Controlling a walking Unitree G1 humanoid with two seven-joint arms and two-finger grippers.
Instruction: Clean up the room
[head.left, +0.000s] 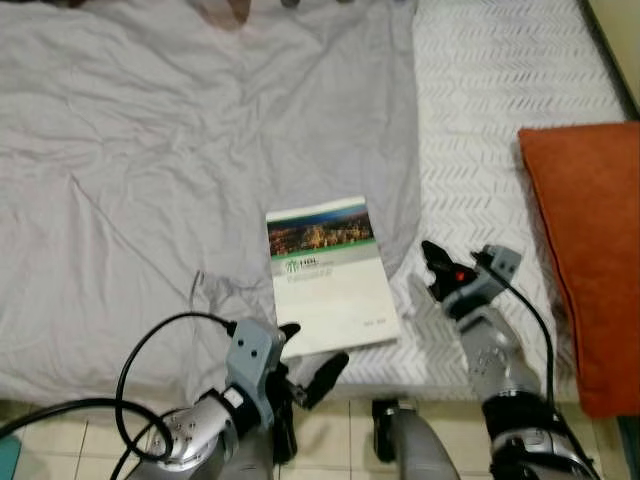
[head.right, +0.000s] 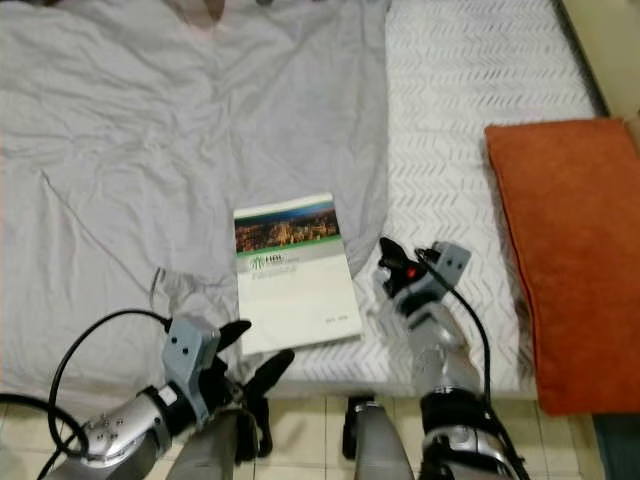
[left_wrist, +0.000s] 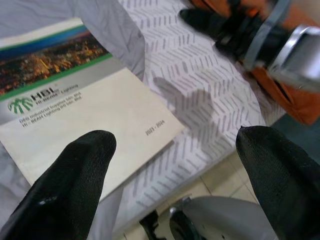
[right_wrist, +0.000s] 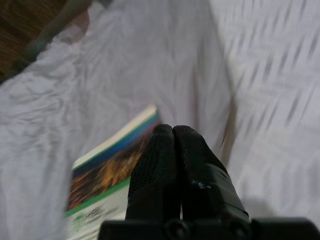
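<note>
- Your left gripper (head.left: 312, 355) has its jaws spread wide apart and holds nothing; it hovers at the near edge of the bed, one finger tip well above the near left corner of the booklet (head.left: 328, 275), the other off the mattress edge above the floor.
- In your left wrist view the two black fingertips (left_wrist: 70, 185) frame the booklet's lower corner and the patterned sheet beside it.
- Your right gripper (head.left: 436, 268) has its jaws pressed together, empty, hovering over the patterned sheet just right of the booklet, pointing up the bed.
- The booklet lies flat near the foot edge of the bed, cover up, with a city photo at its top; its upper part rests on the grey blanket (head.left: 190, 150) and its right side reaches the white patterned sheet (head.left: 500, 90).
- An orange cushion (head.left: 590, 240) lies on the right side of the bed, well apart from the booklet.
- Tiled floor (head.left: 340, 430) shows below the bed edge.
</note>
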